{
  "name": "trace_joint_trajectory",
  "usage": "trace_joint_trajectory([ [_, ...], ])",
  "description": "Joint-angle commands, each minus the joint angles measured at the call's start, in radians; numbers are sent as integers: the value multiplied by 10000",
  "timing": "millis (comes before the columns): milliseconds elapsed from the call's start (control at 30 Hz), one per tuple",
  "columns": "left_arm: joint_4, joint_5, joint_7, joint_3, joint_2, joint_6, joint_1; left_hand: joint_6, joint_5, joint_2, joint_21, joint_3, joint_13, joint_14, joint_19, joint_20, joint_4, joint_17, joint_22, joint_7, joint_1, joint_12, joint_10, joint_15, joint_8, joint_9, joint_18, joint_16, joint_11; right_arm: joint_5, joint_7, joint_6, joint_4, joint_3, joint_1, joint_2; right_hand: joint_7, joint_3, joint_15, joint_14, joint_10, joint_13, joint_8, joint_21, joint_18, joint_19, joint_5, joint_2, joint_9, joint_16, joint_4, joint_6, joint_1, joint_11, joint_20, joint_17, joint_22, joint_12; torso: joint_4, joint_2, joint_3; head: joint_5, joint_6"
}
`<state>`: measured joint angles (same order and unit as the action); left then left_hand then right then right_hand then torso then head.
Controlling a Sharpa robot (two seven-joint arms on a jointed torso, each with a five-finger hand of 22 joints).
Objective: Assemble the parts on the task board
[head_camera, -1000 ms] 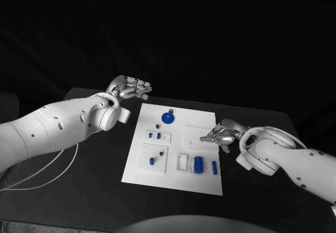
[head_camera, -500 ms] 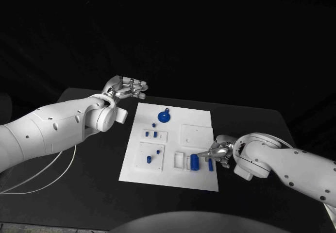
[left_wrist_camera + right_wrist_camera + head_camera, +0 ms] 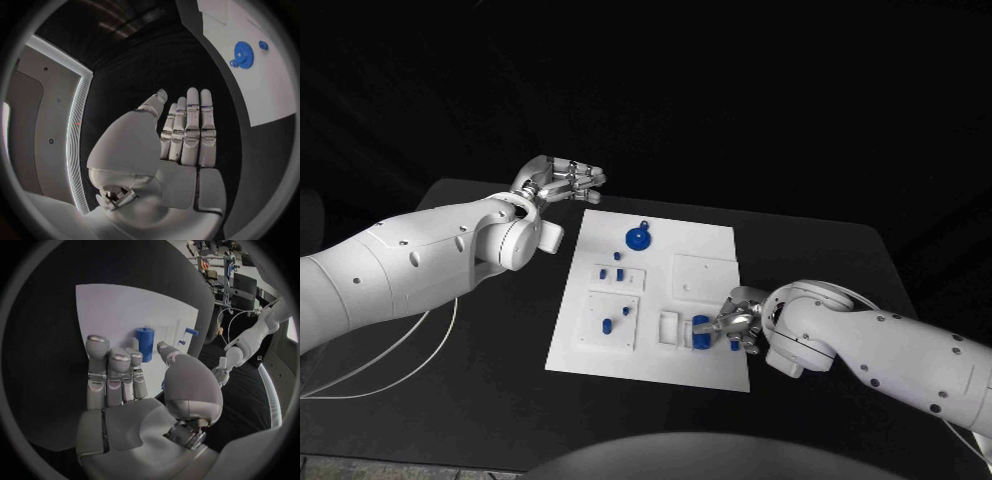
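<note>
Blue parts: several lay scattered on the board [image 3: 708, 250] — gear [image 3: 638, 238] near the far edge, small pieces [image 3: 610, 273] in the middle, cylinder [image 3: 700, 332] and a slim bar [image 3: 734, 344] at the near right corner.
Board: white plate, sat mid-surface [image 3: 819, 245].
Progress: early, by my read; most parts looked loose or unseated, the square recess right of centre sat vacant. Which pieces were seated, I couldn't tell.
Right hand [image 3: 737, 325]: over the near right corner, right by the cylinder; fingers [image 3: 109, 375] lay bent side by side, thumb apart, holding nothing that I could see. Contact with the cylinder unclear.
Left hand [image 3: 561, 181]: off the board's far left corner, above the surface; fingers [image 3: 190, 125] straight and pressed together, held nothing.
Change: right hand had moved from the square recess toward the near corner, down to the cylinder. Left hand stayed put. Parts unmoved.
</note>
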<state>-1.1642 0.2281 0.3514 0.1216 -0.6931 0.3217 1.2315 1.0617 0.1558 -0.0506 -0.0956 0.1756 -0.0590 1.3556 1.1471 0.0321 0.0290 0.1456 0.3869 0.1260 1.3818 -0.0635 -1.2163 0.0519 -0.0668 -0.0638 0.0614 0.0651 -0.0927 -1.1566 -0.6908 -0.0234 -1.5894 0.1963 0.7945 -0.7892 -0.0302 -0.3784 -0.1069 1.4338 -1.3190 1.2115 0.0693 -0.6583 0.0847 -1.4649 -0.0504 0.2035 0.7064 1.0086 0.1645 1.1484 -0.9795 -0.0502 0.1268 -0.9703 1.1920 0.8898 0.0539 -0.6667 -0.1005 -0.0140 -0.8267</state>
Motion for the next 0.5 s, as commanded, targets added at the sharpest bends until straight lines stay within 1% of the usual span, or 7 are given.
trace_joint_trajectory([
  [33,-11,-61,-47,-5,35,-262,-3,-55,-15,-17,67,18,5,-67,-32,24,62,6,-9,34,-108,57,0,-4,42,-3,-125,-27,15,-323,-331,-4,75,-36,-5,99,5,31,-11,92,-14,41,-42,-60,-154,-489,21,95,23,-28,13,-65,11,31,57,-36,23,-5,7,-7,-5,-29,6],
  [133,-3,-52,-81,-3,43,-292,-3,-63,-24,-20,77,-1,5,-68,-24,27,79,9,-25,34,-126,56,2,-2,41,-3,-127,-27,14,-453,-339,-3,177,-92,-5,198,2,34,-10,95,-12,64,-42,-62,-154,-492,21,98,46,-42,-21,-71,-17,32,56,-59,41,-25,14,-6,-8,-33,-1],
  [200,3,-43,-112,-2,47,-314,-3,-88,-37,-21,101,-25,4,-76,-20,34,91,13,-58,41,-128,55,21,3,39,-4,-130,-27,7,-521,-347,5,262,-169,-5,268,1,62,-10,97,-13,70,-40,-62,-155,-491,21,119,80,-52,-70,-72,-48,35,55,-71,53,-47,22,-2,-15,-35,-15],
  [267,7,-38,-129,-1,48,-328,-3,-97,-35,-27,113,-43,4,-86,-14,38,98,14,-77,42,-130,56,27,6,40,-4,-131,-28,5,-547,-352,7,314,-212,-5,311,1,81,-9,97,-8,74,-38,-56,-155,-491,21,123,128,-64,-81,-86,-47,36,54,-80,60,-66,21,-1,-21,-32,-16],
  [300,9,-35,-137,0,49,-336,-3,-98,-36,-26,117,-47,4,-87,-11,38,100,15,-84,42,-129,56,28,7,40,-4,-131,-28,4,-558,-355,4,339,-230,-5,333,7,106,-9,101,-11,96,-44,-32,-157,-494,22,108,380,-98,-104,-132,-35,32,49,-127,95,-129,23,-1,-21,-31,-17],
  [467,18,-26,-170,3,55,-374,-3,-120,-44,-18,154,-98,4,-101,17,44,126,21,-160,50,-130,55,39,13,43,-2,-130,-29,-2,-649,-364,-66,443,-286,-5,427,12,94,-11,113,-20,111,-34,-67,-163,-497,21,152,490,-113,-72,-128,-21,30,54,-157,135,-150,30,2,-28,-17,-10],
  [500,20,-25,-176,3,57,-382,-3,-120,-44,-18,154,-98,4,-101,17,44,126,21,-160,50,-130,55,39,13,43,-2,-130,-29,-2,-664,-366,-88,466,-293,-5,449,16,69,-16,119,-13,110,-43,-60,-167,-496,23,155,655,-125,-60,-144,-21,27,62,-185,159,-191,33,1,-30,-15,-10],
])
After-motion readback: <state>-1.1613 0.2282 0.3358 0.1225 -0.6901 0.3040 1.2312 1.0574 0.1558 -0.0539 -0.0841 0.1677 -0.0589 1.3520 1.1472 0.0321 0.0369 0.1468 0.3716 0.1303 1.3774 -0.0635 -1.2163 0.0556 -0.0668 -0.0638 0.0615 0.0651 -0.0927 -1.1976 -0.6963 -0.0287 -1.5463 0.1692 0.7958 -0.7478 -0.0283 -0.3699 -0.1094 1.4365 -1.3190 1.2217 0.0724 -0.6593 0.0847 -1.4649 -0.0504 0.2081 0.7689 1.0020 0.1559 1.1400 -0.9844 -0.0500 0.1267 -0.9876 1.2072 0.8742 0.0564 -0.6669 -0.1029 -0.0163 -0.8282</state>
